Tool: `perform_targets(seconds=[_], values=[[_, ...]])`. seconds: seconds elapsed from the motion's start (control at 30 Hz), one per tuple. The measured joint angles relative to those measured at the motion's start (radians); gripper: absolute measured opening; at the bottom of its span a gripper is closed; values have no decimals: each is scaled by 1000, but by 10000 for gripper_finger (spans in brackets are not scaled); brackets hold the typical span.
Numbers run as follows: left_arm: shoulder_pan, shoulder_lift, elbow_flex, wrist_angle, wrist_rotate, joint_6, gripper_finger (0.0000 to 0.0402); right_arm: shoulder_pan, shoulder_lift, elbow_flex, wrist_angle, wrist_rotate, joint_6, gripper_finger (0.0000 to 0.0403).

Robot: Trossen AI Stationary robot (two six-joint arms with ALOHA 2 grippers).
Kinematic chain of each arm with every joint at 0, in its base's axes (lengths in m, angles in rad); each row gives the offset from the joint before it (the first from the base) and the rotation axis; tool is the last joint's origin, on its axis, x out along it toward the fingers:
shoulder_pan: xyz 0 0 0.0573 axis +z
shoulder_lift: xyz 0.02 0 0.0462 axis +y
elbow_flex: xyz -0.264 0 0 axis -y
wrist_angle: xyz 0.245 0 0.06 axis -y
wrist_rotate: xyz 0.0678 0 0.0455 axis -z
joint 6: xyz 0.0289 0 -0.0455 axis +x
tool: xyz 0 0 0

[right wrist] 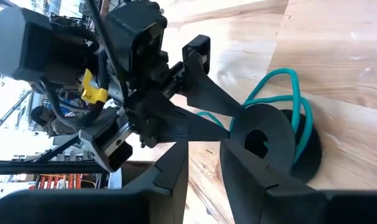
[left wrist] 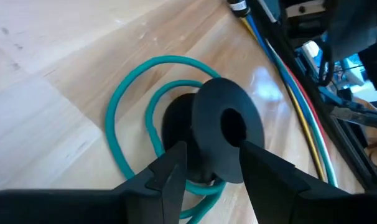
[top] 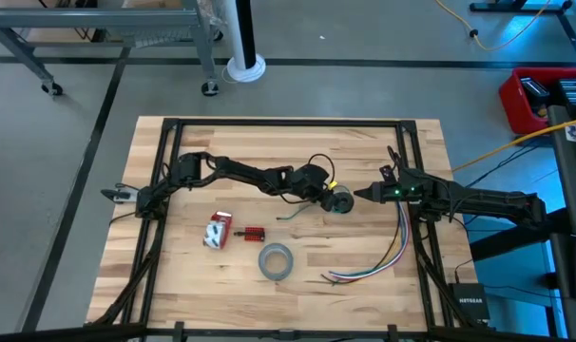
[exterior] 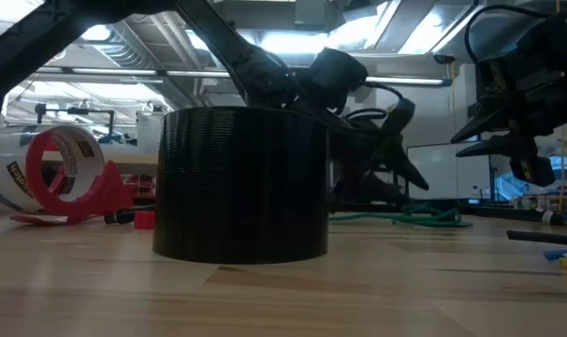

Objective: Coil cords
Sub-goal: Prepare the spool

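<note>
The left gripper (left wrist: 207,171) is open at the small black spool (left wrist: 226,134) with its cord (left wrist: 129,99) looping loosely, soft and light, best held by the spool's stiff rim, while the right gripper (right wrist: 204,163) is waiting nearby with fingers apart.

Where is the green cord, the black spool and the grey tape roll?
green cord (left wrist: 123,102): left wrist view, on its outer loop.
black spool (left wrist: 229,127): left wrist view, on its round flange.
grey tape roll (top: 275,261): high view, on its ring wall.
</note>
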Motion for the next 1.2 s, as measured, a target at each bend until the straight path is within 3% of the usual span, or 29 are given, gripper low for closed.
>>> perform_targets(seconds=[0.83, 1.2], values=[[-2, 0, 0, 24, -31, -135, 141, 0, 0, 0, 0, 0, 0, 97], [-15, 44, 3, 124, 26, -216, 141, 0, 0, 0, 0, 0, 0, 97]])
